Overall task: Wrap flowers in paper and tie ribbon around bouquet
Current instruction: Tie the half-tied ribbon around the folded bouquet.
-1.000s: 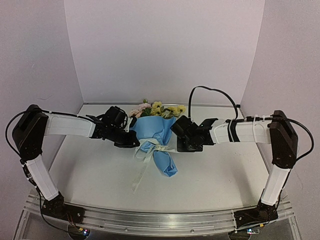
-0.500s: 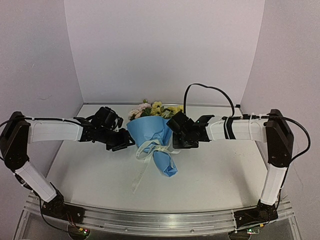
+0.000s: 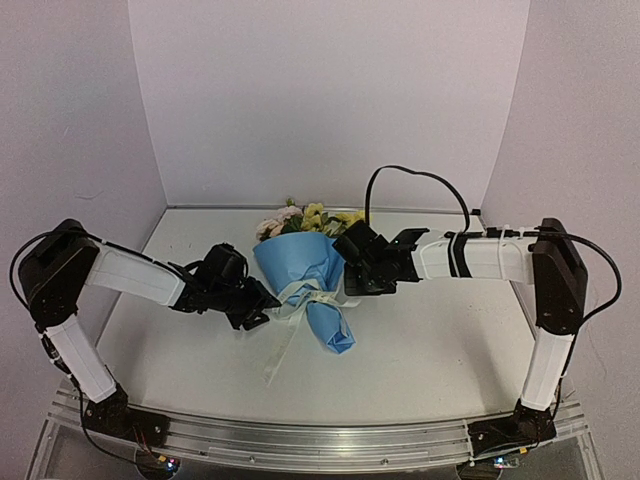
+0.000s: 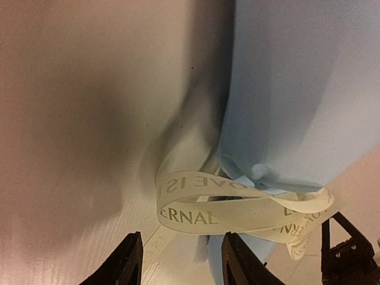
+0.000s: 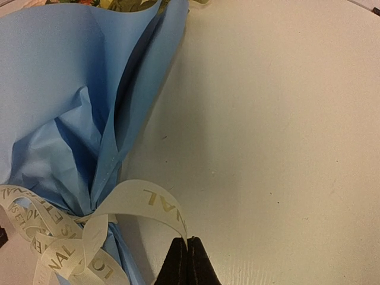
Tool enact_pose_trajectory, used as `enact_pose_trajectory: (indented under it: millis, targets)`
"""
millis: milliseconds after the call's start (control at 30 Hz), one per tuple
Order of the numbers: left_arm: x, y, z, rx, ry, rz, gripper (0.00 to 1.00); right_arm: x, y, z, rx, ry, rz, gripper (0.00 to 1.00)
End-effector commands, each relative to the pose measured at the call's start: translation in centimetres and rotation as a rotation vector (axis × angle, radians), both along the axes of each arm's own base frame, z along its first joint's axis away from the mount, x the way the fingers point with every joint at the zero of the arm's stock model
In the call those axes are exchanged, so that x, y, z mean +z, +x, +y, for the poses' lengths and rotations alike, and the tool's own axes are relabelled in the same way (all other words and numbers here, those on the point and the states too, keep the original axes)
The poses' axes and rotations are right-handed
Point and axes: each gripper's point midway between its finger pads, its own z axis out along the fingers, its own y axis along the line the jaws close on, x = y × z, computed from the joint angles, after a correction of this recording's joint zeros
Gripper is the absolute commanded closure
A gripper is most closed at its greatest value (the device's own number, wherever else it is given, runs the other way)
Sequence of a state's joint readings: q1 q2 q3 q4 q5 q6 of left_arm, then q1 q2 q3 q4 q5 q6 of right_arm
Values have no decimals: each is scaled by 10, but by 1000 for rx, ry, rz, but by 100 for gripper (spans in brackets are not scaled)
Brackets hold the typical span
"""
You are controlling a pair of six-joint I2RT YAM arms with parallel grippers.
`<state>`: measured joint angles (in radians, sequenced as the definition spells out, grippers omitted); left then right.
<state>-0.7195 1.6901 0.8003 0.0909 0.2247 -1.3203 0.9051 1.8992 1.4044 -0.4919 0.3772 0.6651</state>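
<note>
My right gripper (image 5: pixel 187 242) is pinched on the ribbon (image 5: pixel 148 199) loop, with the bouquet (image 5: pixel 77 89) ahead to its left. My left gripper (image 4: pixel 181 243) sits apart, same ribbon just ahead.

This is a robotics lab test booth. Plain pale matte walls (image 3: pixel 320 100) box in a flat white counter (image 3: pixel 430 350) on three sides, like a recording enclosure. A white-and-black jointed left arm (image 3: pixel 130 275) and a matching right arm (image 3: pixel 480 258) are bolted to a ribbed aluminium rail (image 3: pixel 320 438) along the near edge. A loose black cable (image 3: pixel 415 180) loops above the right arm, and small indicator lights (image 3: pixel 170 463) glow by the bases.
</note>
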Motion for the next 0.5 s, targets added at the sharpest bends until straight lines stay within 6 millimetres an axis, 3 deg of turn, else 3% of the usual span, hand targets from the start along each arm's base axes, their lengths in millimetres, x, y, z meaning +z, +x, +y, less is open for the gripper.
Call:
enact_pose_trajectory:
  millis: [0, 233, 467]
  targets:
    - [8, 10, -26, 126, -132, 64, 52, 9, 0, -3, -10, -9, -26, 100]
    - [0, 19, -26, 226, -116, 123, 52, 10, 1, -3, -15, -5, -28, 100]
    - [-10, 20, -31, 271, -97, 170, 59, 7, 0, -4, -14, -8, -24, 100]
